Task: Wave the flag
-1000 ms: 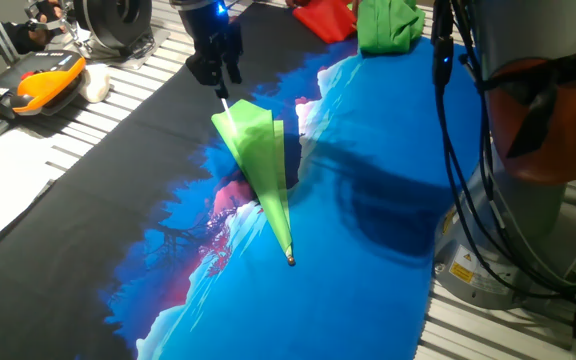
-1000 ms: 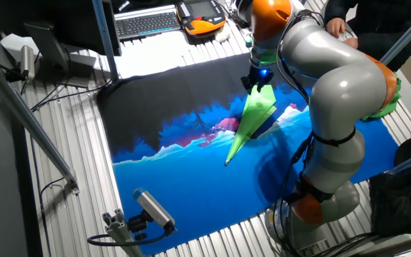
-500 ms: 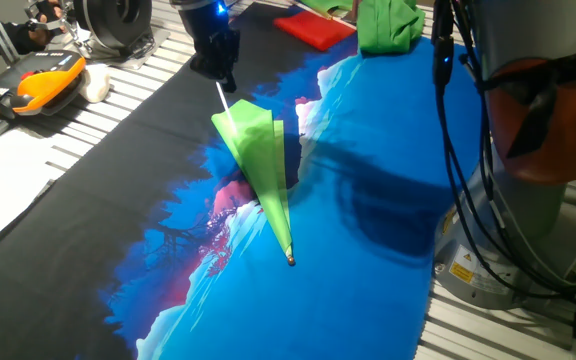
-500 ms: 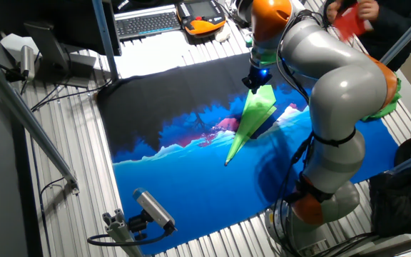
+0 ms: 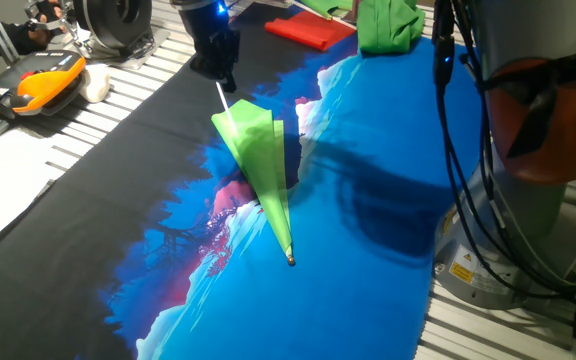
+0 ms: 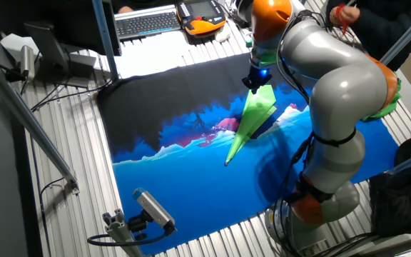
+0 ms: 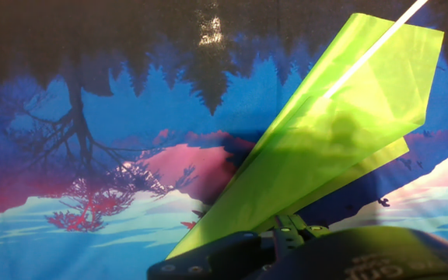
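The lime-green flag [image 5: 263,160] slants over the printed mat, its gold knob [image 5: 290,261] low against the blue area. Its white stick [image 5: 222,100] lies beneath my gripper [image 5: 220,80], which is shut and empty above the stick's end near the mat's black part. In the other fixed view the flag [image 6: 254,114] lies below the gripper [image 6: 257,81]. In the hand view the flag [image 7: 325,148] fills the lower middle to the top right, with the stick [image 7: 379,37] along its edge. The fingertips are in front of the fabric.
A red folded cloth [image 5: 308,30] and a bunched darker-green cloth [image 5: 388,25] lie at the mat's far edge. An orange pendant [image 5: 38,80] sits at the left. The robot's base [image 5: 538,150] and cables stand at the right. A keyboard [image 6: 148,23] lies beyond the mat.
My gripper's jaws have closed above the stick since one second ago. The red cloth came down and now lies flat at the mat's far edge. The flag has not moved.
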Robot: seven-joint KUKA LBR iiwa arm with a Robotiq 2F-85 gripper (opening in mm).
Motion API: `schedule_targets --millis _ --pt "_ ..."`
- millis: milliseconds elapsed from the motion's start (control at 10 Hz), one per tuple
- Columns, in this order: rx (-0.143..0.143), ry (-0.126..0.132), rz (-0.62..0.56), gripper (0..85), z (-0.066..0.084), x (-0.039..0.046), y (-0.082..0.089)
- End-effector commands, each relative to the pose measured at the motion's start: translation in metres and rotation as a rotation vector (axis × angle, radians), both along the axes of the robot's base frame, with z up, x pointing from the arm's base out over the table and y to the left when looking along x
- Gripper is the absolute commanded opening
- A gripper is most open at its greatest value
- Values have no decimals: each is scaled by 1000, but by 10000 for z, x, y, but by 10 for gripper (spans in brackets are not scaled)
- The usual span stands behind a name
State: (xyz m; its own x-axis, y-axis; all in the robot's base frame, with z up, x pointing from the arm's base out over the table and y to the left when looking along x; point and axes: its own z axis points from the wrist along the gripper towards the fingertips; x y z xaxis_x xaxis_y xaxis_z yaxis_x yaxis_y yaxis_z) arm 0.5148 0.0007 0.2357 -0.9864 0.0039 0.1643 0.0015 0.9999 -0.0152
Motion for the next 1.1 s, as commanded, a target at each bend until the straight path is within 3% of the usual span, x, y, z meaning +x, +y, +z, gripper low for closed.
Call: schedule_targets --millis 0,300,500,600,700,900,1000 --pt "0 0 -3 0 0 -1 0" --pt "0 -3 -25 0 0 -1 0" --pt "1 -23 -74 0 0 -1 0" --pt "52 -69 -121 0 0 -1 0" --pt "34 -72 -132 0 0 -1 0" --pt "-49 -108 -197 0 0 -1 0" --pt "-88 -112 -236 0 0 -1 0"
